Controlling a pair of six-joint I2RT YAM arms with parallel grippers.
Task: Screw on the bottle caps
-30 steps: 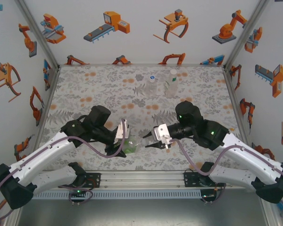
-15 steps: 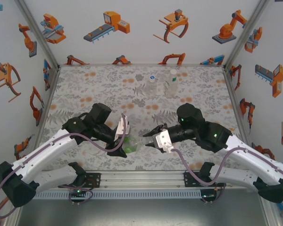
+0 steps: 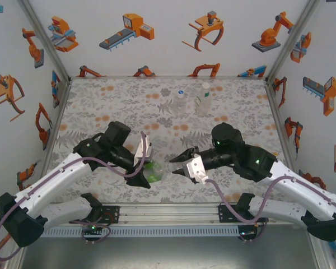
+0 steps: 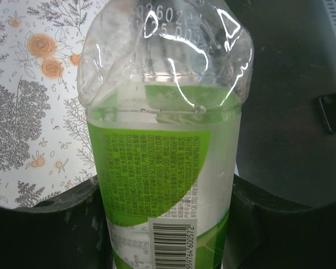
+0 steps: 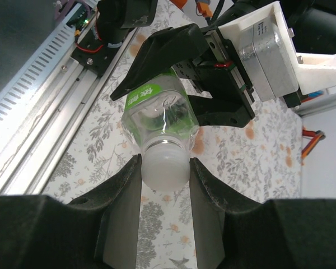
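Note:
A green-labelled clear bottle [image 3: 155,172] is held on its side well above the table near the front middle. My left gripper [image 3: 145,172] is shut round its body [image 4: 165,145], a black finger [image 4: 50,224] on each side. A white bottle cap [image 5: 166,165] sits on the bottle's mouth. My right gripper [image 5: 166,175] is shut on that cap, both pads pressed to its sides. In the top view the right gripper [image 3: 176,167] meets the bottle's neck from the right.
Two more clear bottles [image 3: 180,101] [image 3: 204,99] stand upright at the back middle of the flowered table [image 3: 101,106]. The metal rail [image 3: 168,214] with the arm bases runs along the near edge. Walls close in the left, right and back.
The right gripper has stayed at the bottle's mouth and turned a little. The left arm has shifted slightly with the bottle. Both grips stay shut.

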